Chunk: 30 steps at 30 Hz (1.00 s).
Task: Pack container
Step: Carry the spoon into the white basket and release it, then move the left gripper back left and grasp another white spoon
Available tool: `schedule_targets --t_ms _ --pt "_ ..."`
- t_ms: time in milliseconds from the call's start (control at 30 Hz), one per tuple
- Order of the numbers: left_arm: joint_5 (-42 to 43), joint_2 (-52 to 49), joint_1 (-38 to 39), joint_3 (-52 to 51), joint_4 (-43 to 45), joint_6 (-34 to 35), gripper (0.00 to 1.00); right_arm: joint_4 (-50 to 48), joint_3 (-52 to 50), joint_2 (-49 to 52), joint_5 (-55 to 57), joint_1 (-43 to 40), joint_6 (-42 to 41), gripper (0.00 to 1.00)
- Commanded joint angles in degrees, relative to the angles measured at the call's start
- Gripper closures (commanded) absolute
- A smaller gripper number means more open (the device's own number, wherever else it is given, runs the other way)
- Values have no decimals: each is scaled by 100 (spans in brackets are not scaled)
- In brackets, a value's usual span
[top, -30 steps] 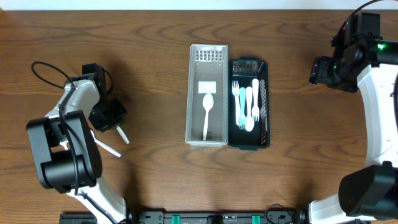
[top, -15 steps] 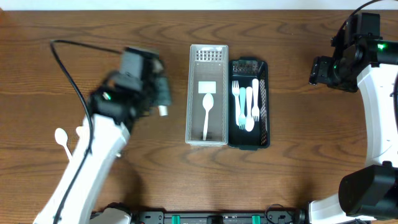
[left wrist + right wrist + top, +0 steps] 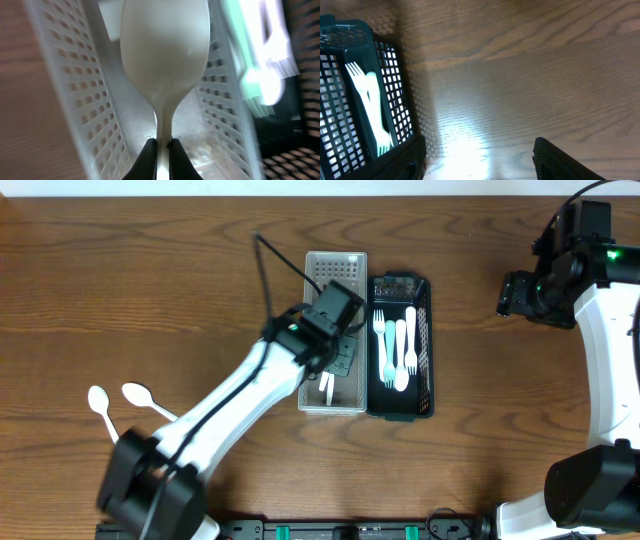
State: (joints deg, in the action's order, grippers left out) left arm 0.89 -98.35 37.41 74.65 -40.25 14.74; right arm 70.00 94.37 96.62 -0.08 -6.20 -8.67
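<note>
Far left of the brown wooden table [image 3: 200, 270]: 2 loose white plastic spoons [image 3: 137, 392] lie side by side on the bare wood, bowls toward the far edge, well apart from both containers.

The left arm reaches diagonally from the lower left to the centre. The left gripper [image 3: 337, 360] [image 3: 161, 150] sits over the white perforated rectangular plastic basket [image 3: 336, 268] [image 3: 75, 100]. Its jaws are closed down to a narrow gap and clamp the stem of 1 white plastic spoon [image 3: 165, 50]. In the left wrist view the bowl points away from the fingers [image 3: 147, 156] and lies between the basket's perforated side walls. Whether the spoon touches the basket floor cannot be told.

Touching the white basket's right side: a black rectangular mesh plastic basket [image 3: 425, 330] [image 3: 340, 125]. It holds pale blue and white plastic forks [image 3: 400, 350] [image 3: 370, 105] laid lengthwise, some tines toward the far end, others toward the near end.

Far right: the right gripper [image 3: 512, 292] [image 3: 480, 165] is above bare wood, well apart from the black basket. Its jaws stand wide apart with nothing between them.
</note>
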Motion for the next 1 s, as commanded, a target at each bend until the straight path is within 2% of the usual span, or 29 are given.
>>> schedule_targets --t_ms 0,67,333,467,533,633,767,833,967 --pt "-85 -254 7 -4 24 -74 93 9 -15 -17 -20 -7 59 28" --pt "-87 -304 7 -4 39 -79 77 7 -15 -17 -20 -7 59 28" --pt "-350 114 -9 236 -105 -295 55 28 -15 -17 -20 -7 59 28" --pt "-944 752 -114 474 -616 -262 44 28 -15 -17 -20 -7 61 28" --pt "-1134 1185 -319 485 -925 4 35 26 -15 -17 -20 -7 61 28" --pt "-1172 1858 -944 483 -1517 505 28 28 -17 -17 -20 -7 63 28" --pt "-1169 2581 -2245 481 -2264 927 14 33 -44 -17 -17 -7 66 27" --pt "-1163 2813 -2981 457 -2507 988 6 28 -74 -17 -20 -7 66 27" --pt "-793 2955 -4304 273 -2636 1001 1 0 -136 -17 -17 -7 107 27"
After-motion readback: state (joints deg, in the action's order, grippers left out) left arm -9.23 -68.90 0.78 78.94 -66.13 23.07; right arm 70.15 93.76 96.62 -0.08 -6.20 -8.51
